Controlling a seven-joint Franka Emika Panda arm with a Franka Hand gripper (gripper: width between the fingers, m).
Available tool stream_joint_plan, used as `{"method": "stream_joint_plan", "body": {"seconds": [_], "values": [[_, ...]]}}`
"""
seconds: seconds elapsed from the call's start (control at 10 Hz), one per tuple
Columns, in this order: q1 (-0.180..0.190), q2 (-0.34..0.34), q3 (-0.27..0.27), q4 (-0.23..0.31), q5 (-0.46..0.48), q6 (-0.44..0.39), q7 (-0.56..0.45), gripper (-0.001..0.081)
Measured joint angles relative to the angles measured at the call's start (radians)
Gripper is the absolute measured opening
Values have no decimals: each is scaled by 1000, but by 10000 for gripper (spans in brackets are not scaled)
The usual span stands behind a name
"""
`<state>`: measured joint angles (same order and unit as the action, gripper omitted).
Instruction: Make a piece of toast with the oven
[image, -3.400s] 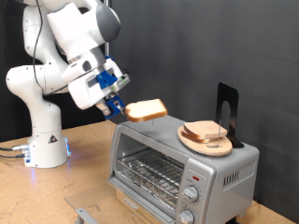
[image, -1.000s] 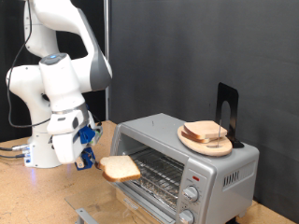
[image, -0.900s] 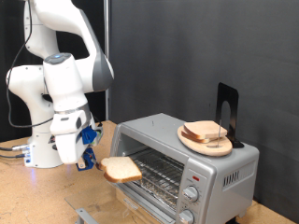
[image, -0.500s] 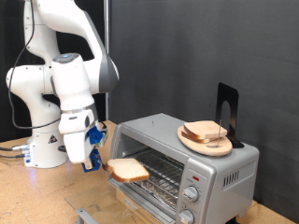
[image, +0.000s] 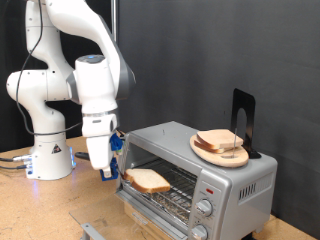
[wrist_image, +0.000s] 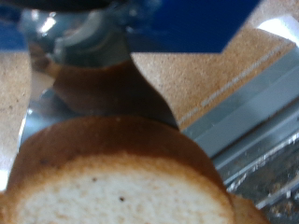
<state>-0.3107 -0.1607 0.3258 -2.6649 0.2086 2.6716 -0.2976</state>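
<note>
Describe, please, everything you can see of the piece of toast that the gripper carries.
The piece of toast is a pale, untoasted slice of white bread with a light-brown crust. It lies nearly flat at the open front of the oven, over the wire rack. The gripper holds it on the blade of a spatula. In the wrist view it fills much of the lower half of the picture, soft and blurred. Two more like slices rest on the round wooden board on top.

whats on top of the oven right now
On the oven sits a round wooden board carrying two stacked bread slices, with a black stand behind. What lies under those slices is covered.
</note>
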Motion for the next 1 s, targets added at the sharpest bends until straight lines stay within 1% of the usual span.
{"method": "stream_joint_plan", "body": {"seconds": [0.1,0.3,0.6,0.8,0.9,1.0], "values": [[1,1,20,5,-12,6,31,400],[7,0,52,19,-12,9,53,400],[6,-8,64,23,-19,9,55,400],[0,-8,70,17,-74,16,77,400],[-6,-7,75,6,-106,32,95,400],[-10,-7,76,0,-120,42,108,400]]}}
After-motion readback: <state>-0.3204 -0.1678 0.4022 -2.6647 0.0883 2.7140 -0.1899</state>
